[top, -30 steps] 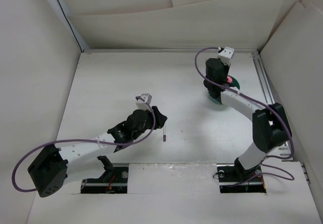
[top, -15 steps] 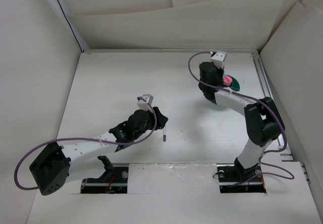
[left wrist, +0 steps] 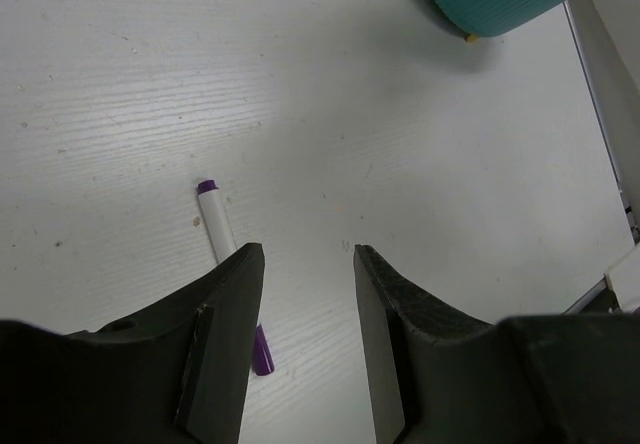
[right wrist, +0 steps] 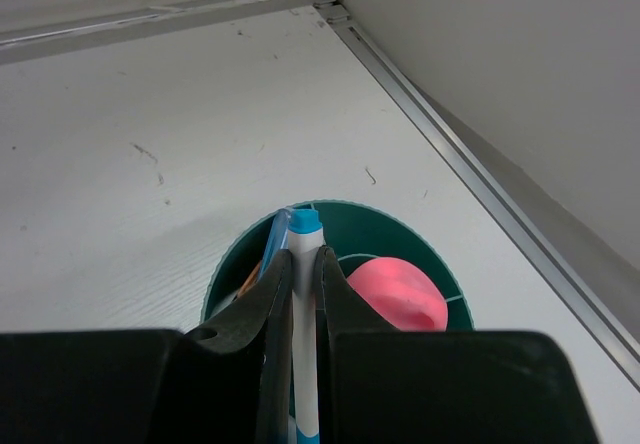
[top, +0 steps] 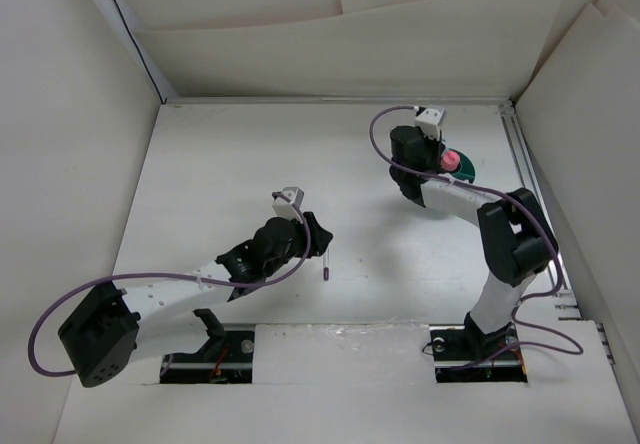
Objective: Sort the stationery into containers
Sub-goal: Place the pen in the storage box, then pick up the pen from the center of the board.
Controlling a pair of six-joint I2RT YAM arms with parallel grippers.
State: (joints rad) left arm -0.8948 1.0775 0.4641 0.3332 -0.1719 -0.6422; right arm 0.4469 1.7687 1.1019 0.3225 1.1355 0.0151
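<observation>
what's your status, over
Left tool open over purple-tipped pen, not gripped. Right tool shut on blue-tipped pen above cup. Pink item in cup.

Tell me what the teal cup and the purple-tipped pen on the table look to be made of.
The teal cup is likely moulded plastic, matt, judging by its even colour and finely ribbed wall. The pen is probably plastic too, with a smooth white barrel and purple ends, though it is too small to be sure.
</observation>
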